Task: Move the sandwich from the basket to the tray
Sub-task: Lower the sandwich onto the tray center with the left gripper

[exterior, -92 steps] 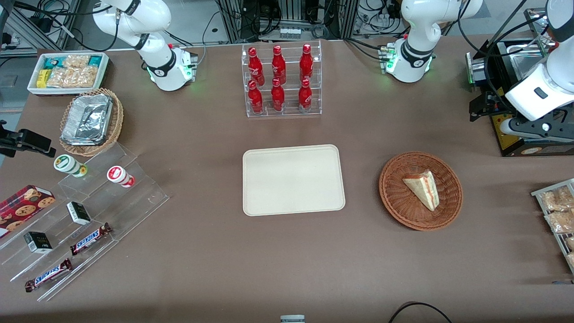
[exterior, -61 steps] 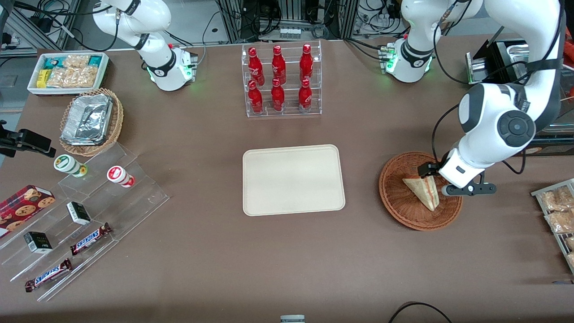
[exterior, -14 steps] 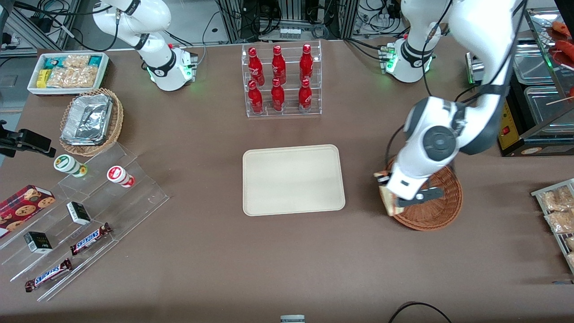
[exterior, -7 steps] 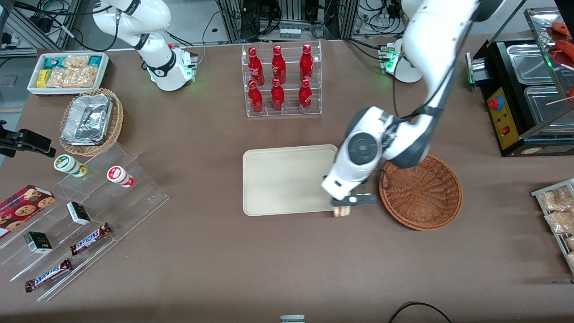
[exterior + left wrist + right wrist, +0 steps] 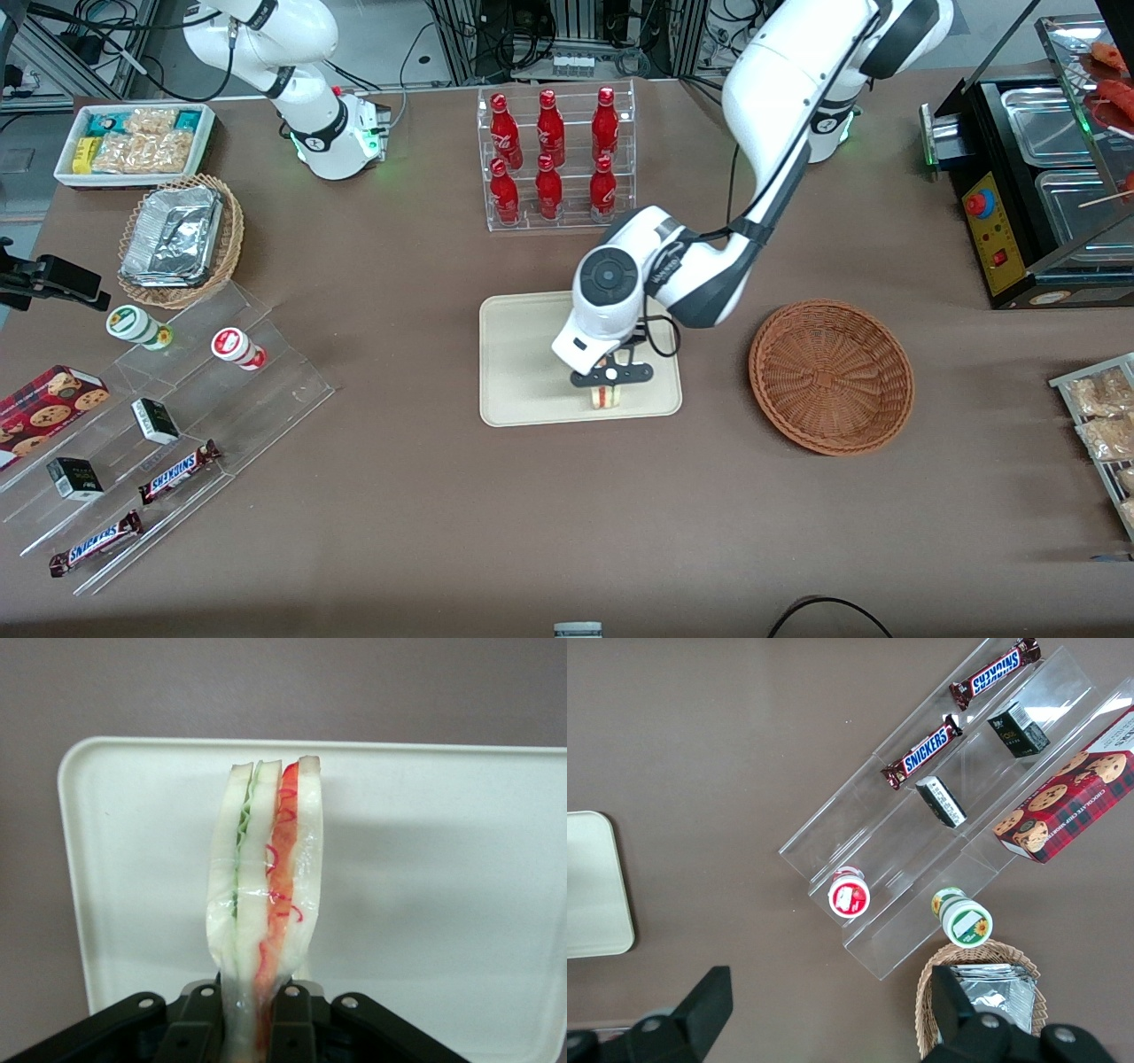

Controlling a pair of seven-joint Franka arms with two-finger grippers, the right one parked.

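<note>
My left gripper (image 5: 608,376) hangs over the cream tray (image 5: 523,354), above the part nearest the front camera, shut on the sandwich (image 5: 605,395). From the wrist I see the wrapped sandwich (image 5: 266,895) held on edge between the two black fingers (image 5: 197,1028), its pale bread, green and red filling layers facing me, with the tray (image 5: 443,886) below it. Whether the sandwich touches the tray I cannot tell. The round reddish-brown basket (image 5: 831,376) stands beside the tray toward the working arm's end, with nothing in it.
A clear rack of red bottles (image 5: 554,159) stands farther from the front camera than the tray. Toward the parked arm's end are a tan wicker basket with foil containers (image 5: 180,239), a white snack box (image 5: 135,142) and clear steps with snacks (image 5: 159,443).
The gripper has carried the sandwich from the tray's corner beside the basket inward over the tray. Earlier it lifted the sandwich out of the basket.
</note>
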